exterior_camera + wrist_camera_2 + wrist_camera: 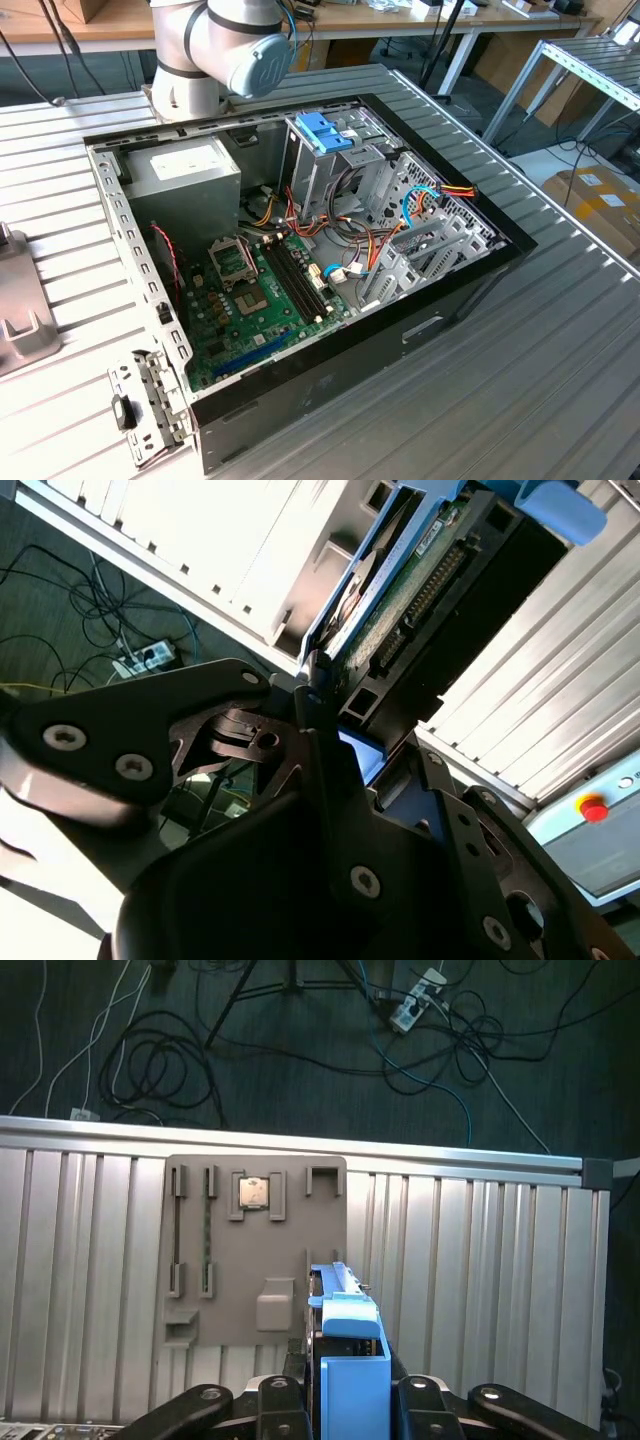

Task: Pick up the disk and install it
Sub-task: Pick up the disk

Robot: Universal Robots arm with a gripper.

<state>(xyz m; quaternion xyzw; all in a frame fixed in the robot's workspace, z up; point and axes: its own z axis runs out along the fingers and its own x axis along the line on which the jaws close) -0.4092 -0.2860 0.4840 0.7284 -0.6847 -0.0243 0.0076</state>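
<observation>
Surface [560,340]: ribbed metal, carrying the case.
Case [330,385]: open, mid-frame in the exterior view; motherboard [250,295] and blue-topped cage [325,140] inside.
Tray [200,1230]: grey, holds a chip [253,1192].
Disk [400,605]: lower centre in the first wrist view [350,1360], edge-on.
Fingers [318,730]: clamped on the disk.

Black gripper [335,730] linkage with silver screws crowds the foreground, its fingers closed on one end of the disk [400,590] — seen edge-on and tilted, green circuit board [385,615] exposed, blue rail [358,575] along one side. Behind it is a ribbed metal table [560,650]. Beyond the table's edge, tangled cables [90,590] and a power strip [145,660] lie on dark floor. A red button [593,808] sits on a pale panel.
</observation>
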